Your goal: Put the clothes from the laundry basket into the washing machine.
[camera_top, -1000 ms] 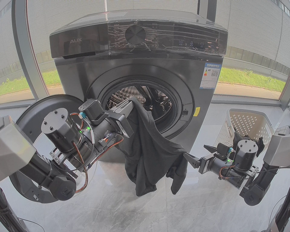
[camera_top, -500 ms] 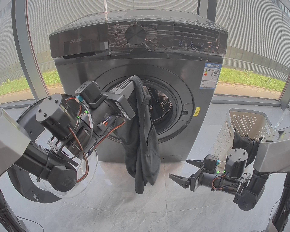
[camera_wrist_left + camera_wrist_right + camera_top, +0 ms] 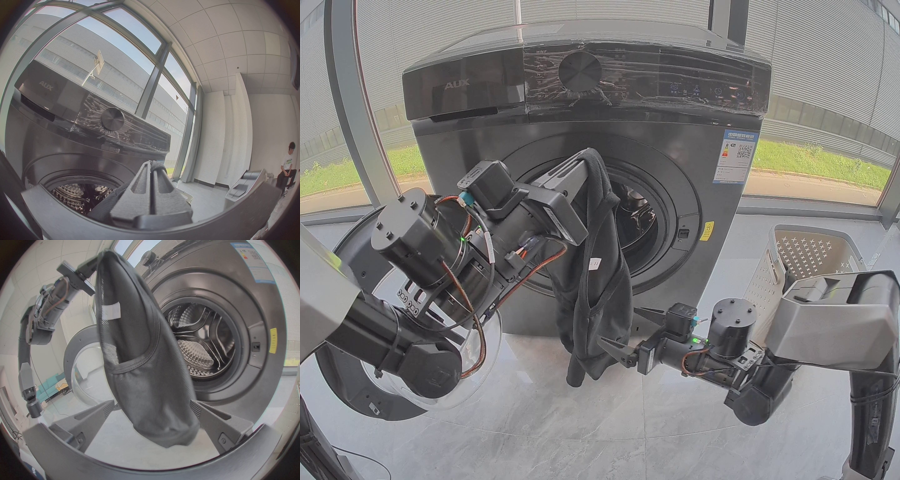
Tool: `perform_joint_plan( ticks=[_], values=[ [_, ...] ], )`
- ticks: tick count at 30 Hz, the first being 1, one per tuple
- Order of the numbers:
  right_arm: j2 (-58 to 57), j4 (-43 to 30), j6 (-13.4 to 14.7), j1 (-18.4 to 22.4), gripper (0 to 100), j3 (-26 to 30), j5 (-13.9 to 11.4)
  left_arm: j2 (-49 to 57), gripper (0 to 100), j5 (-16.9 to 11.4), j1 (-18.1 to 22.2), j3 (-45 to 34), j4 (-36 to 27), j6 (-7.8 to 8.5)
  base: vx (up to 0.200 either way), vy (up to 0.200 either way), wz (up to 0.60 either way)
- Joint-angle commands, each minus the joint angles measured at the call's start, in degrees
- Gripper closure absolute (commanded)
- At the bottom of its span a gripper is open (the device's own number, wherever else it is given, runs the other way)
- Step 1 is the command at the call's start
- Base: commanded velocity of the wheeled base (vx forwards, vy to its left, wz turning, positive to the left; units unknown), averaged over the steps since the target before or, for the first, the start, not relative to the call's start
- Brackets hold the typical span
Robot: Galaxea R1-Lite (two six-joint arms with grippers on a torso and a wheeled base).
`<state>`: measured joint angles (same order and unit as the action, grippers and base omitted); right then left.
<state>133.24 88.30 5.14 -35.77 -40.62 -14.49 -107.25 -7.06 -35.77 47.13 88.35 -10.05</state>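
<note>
Over pale tiled floor (image 3: 687, 431), left end effector (image 3: 587, 161) clamped on garment (image 3: 600, 275), right end effector (image 3: 620, 328) apart, windows (image 3: 831, 94) behind

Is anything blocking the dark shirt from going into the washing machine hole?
Nothing visible does. The dark shirt hangs from the left gripper right before the open drum; the door is swung aside, to the robot's left.

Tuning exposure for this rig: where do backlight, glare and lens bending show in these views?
Head view: daylight through the bowed window frames backlights the washing machine; its film-wrapped panel glints. Left wrist view: bright sky above the left gripper, dark corners. Right wrist view: strong fisheye curve, highlights on the drum, the dark garment shaded between the right gripper fingers.
</note>
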Motion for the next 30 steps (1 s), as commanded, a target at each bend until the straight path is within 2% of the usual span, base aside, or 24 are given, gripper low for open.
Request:
perform_joint_plan(
  ticks=[1,6,10,14,15,20,23,26,27,30],
  values=[
    [11.51,-0.23,-0.05,-0.97,0,-12.99,0.26,0.55,100,-0.24,-3.08,0.95,-0.19,-0.06,0.0,0.0,0.0],
    [18.19,-0.76,-0.31,-0.53,0,-24.07,0.61,2.14,100,-0.32,-5.1,0.86,-0.1,-0.24,0.0,0.0,0.0],
    [18.72,-1.11,-0.49,-0.36,0,-25.12,1.14,2.93,100,-0.32,-6.6,0.86,-0.19,-0.5,0.0,0.0,0.0],
    [18.19,-0.93,-0.57,-0.27,0,-25.12,5.35,2.93,100,-0.24,-7.39,0.86,-0.19,-0.5,0.0,0.0,0.0],
    [18.1,-0.67,-0.57,-0.27,100,-25.04,5.62,2.93,100,-0.15,-7.47,0.86,-0.19,-0.5,0.0,0.0,0.0],
    [15.73,-0.32,-0.4,-0.18,100,-23.01,5.71,2.84,100,0.29,-7.12,0.42,-0.54,-0.5,0.0,0.0,0.0],
    [12.57,0.03,-0.22,-0.8,100,-18.09,5.71,2.22,100,0.64,-6.16,0.51,-1.42,-0.24,0.0,0.0,0.0],
    [8.88,0.12,0.04,-1.67,100,-12.99,5.62,1.52,100,0.99,-3.26,0.51,-4.23,0.11,0.0,0.0,0.0],
    [5.89,0.12,0.22,-2.82,100,-9.57,5.53,0.29,100,1.17,-1.41,0.95,-5.9,0.11,0.0,0.0,0.0],
    [2.2,0.12,0.39,-3.78,100,-5.44,5.44,-1.91,100,1.26,1.23,1.04,-6.34,0.55,0.0,0.0,0.0]
  ],
)
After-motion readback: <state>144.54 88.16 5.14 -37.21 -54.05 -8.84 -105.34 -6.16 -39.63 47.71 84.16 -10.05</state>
